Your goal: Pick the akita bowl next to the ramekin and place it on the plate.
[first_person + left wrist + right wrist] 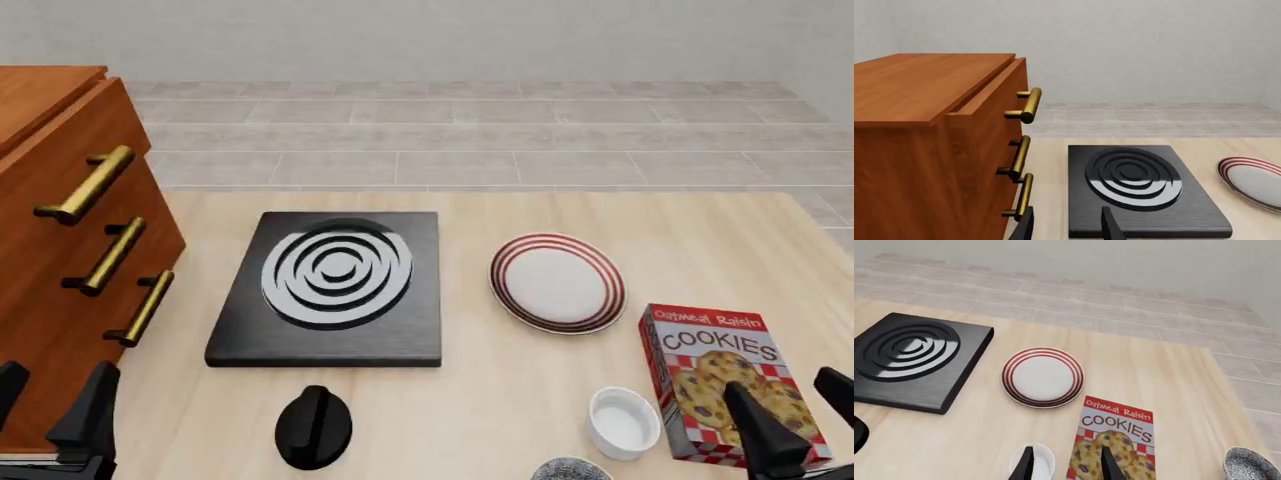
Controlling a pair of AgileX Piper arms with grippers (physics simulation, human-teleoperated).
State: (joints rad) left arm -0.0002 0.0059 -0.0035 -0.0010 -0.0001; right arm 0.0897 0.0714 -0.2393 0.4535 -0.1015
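Note:
The akita bowl is a grey speckled bowl cut by the front view's bottom edge, just front-left of the plain white ramekin. The ramekin also shows low in the right wrist view, partly behind a finger. The red-ringed plate lies mid-table, further back; it appears too in the wrist views. My right gripper hangs open at the near right, over the cookie box. My left gripper stands open at the near left, beside the cabinet.
A black stove with white rings lies left of the plate. A wooden drawer cabinet with brass handles fills the left. A cookies box lies right of the ramekin, a black round object sits near-centre, and another speckled bowl lies right of the box.

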